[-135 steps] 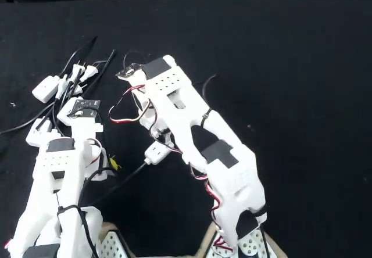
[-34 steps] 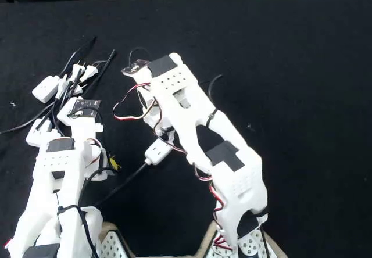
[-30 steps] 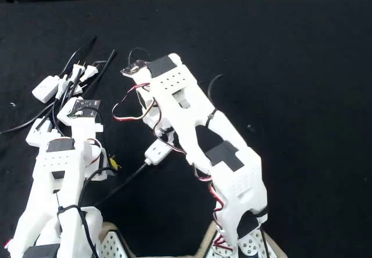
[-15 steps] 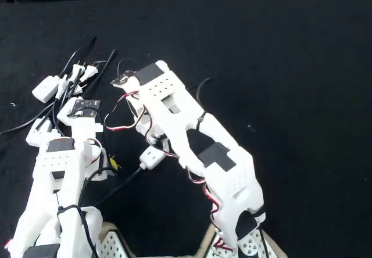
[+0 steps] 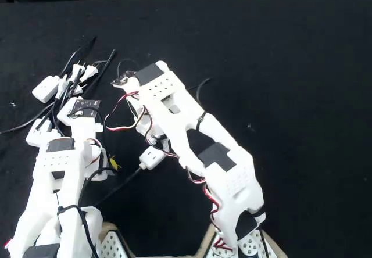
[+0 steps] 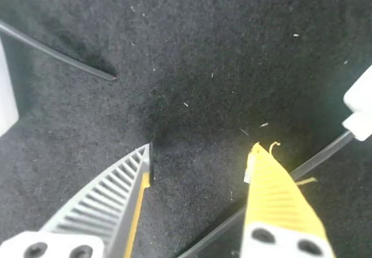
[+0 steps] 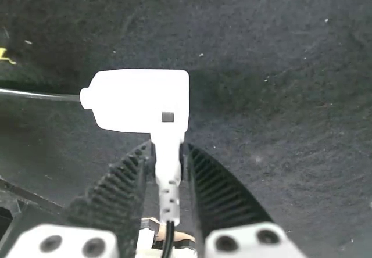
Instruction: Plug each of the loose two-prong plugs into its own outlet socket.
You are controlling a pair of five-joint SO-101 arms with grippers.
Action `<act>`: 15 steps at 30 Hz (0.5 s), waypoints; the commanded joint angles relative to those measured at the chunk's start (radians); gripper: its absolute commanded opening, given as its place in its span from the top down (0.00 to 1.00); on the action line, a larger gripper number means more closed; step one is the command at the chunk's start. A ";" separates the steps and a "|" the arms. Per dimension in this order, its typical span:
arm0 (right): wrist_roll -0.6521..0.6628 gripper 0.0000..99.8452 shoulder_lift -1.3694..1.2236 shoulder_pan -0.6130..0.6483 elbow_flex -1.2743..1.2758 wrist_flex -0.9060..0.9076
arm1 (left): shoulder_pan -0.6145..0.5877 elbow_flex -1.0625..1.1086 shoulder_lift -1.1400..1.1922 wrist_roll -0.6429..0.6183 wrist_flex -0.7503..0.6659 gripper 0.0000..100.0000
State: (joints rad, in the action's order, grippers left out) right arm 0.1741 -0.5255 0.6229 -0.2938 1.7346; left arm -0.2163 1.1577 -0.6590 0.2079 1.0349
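The right end effector [image 7: 167, 149] is closed on a narrow white two-prong plug [image 7: 169, 174], which is clamped between both ribbed fingers and butted end-on against a white outlet socket [image 7: 139, 100]. How deep the plug sits in the socket cannot be told. A thin black cable [image 7: 38, 95] is seen leaving the socket's rounded end. In the high view this socket [image 5: 151, 158] is tucked against the underside of the right arm [image 5: 174, 110], left of the tabletop's middle and toward the near edge, with its cable [image 5: 119, 182] trailing off toward the near left corner. The left end effector [image 6: 199, 150] is held open just over the black tabletop [image 6: 192, 43] with nothing between its grey finger [image 6: 119, 191] and its yellow one. A black cable [image 6: 317, 159] is seen running under the yellow finger to a white connector body [image 6: 359, 104]. Beyond the left arm [image 5: 58, 171], near the left edge, a cluster of white plugs and sockets [image 5: 46, 88] is gathered among tangled black leads.
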 commanded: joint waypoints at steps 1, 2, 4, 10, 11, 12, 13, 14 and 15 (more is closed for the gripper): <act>-0.015 0.99 0.008 0.012 -0.001 0.025 | -0.010 -0.004 -0.021 0.003 0.000 0.73; -0.017 0.99 0.008 0.012 0.008 0.025 | -0.010 -0.004 -0.021 0.003 0.000 0.73; -0.032 0.99 0.008 0.012 0.028 0.023 | -0.010 -0.004 -0.021 0.003 0.000 0.73; -0.037 0.99 0.015 0.012 0.120 -0.069 | -0.010 -0.004 -0.021 0.003 0.000 0.73; -0.037 0.99 0.016 0.014 0.127 -0.080 | -0.010 -0.004 -0.021 0.003 0.000 0.73; -0.035 0.99 0.016 0.014 0.128 -0.086 | -0.010 -0.004 -0.021 0.003 0.000 0.73; -0.035 0.99 0.016 0.014 0.127 -0.087 | -0.010 -0.004 -0.021 0.003 0.000 0.73; -0.035 0.99 0.016 0.014 0.124 -0.089 | -0.010 -0.004 -0.021 0.003 0.000 0.73; -0.035 0.99 0.016 0.014 0.122 -0.097 | -0.010 -0.004 -0.021 0.003 0.000 0.73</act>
State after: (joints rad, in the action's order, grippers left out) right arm 0.1465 -0.5240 0.6245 -0.1711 1.6640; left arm -0.2163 1.1577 -0.6590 0.2079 1.0349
